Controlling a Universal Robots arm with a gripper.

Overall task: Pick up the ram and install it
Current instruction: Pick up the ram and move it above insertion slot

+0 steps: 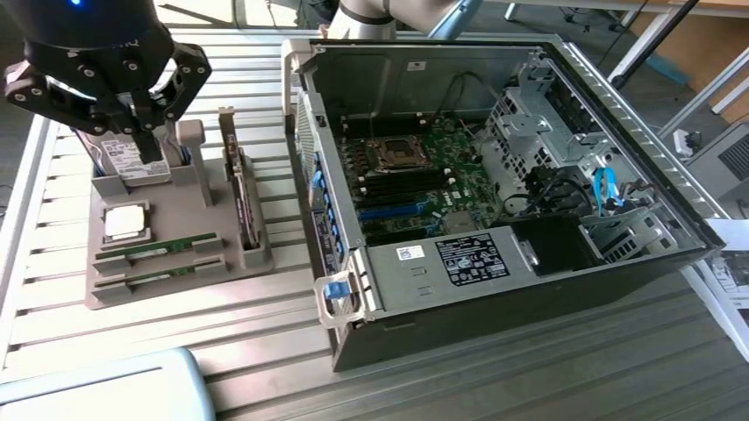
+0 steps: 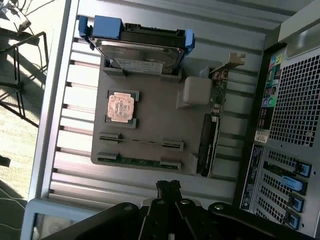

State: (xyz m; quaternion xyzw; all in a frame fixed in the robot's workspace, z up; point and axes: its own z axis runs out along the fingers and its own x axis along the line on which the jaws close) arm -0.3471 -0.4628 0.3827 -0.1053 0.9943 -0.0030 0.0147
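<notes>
Two green ram sticks lie in slots of a grey holder tray [image 1: 175,294]: one ram stick [image 1: 158,250] next to the second ram stick [image 1: 150,280]. In the wrist view they are the ram [image 2: 140,141] and the other ram [image 2: 137,161]. My black gripper [image 1: 146,140] hangs above the tray's front end, where the ram sticks are, with its jaws shut and nothing between them. In the wrist view the gripper [image 2: 168,189] sits just off the tray's edge nearest the ram sticks.
The tray also holds a silver processor chip [image 1: 126,221] and an upright dark expansion card [image 1: 240,202]. On the exterior view's right, the open computer case [image 1: 492,289] shows its motherboard [image 1: 422,175]. A pale blue box corner [image 1: 105,390] lies on the slatted metal table [image 1: 269,316].
</notes>
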